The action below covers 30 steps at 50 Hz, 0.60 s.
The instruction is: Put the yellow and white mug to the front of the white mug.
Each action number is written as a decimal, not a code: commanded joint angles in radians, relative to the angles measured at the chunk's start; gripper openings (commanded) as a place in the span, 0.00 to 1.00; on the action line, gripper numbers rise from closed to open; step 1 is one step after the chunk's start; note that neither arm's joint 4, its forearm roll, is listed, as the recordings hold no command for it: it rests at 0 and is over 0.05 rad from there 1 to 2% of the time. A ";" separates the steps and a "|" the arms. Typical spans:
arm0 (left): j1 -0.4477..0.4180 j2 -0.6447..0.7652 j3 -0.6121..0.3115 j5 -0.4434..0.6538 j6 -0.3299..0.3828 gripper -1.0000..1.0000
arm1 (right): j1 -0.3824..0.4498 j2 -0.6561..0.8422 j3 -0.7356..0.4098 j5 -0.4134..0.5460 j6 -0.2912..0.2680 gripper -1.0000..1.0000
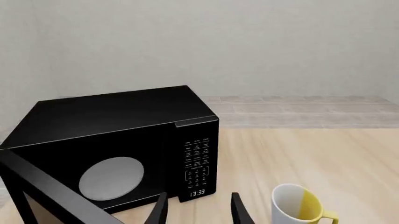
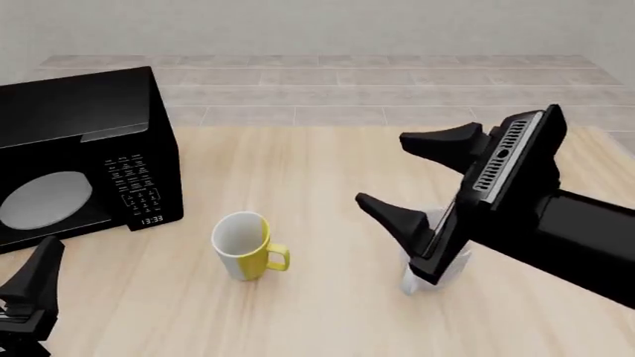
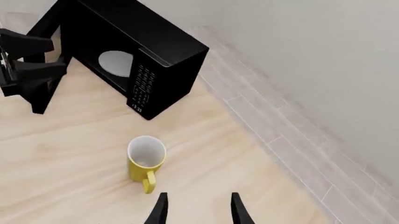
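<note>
The yellow and white mug [image 2: 247, 246] stands upright on the wooden table, its yellow handle pointing right; it also shows in the left wrist view [image 1: 297, 203] and the right wrist view [image 3: 145, 161]. The white mug [image 2: 454, 264] stands to its right, mostly hidden behind my right gripper [image 2: 382, 169], which hovers open above the table with nothing between its fingers [image 3: 198, 196]. My left gripper [image 2: 35, 286] is at the near left corner, open and empty [image 1: 199, 196], facing the microwave, with the yellow and white mug off to its right.
A black microwave [image 2: 85, 160] fills the left of the table, clock reading 13:33; a black panel [image 1: 50, 189] beside it looks like its opened door. The table's back edge [image 2: 328, 126] meets a tiled floor and a plain wall.
</note>
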 commanded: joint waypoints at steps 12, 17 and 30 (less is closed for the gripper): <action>0.000 0.000 -0.001 0.000 0.000 1.00 | 0.096 0.170 -0.083 0.043 0.055 1.00; 0.000 0.001 -0.001 0.000 0.000 1.00 | 0.107 0.212 -0.080 0.021 0.066 1.00; 0.000 0.000 -0.001 0.000 0.000 1.00 | 0.089 0.309 -0.075 -0.056 0.078 1.00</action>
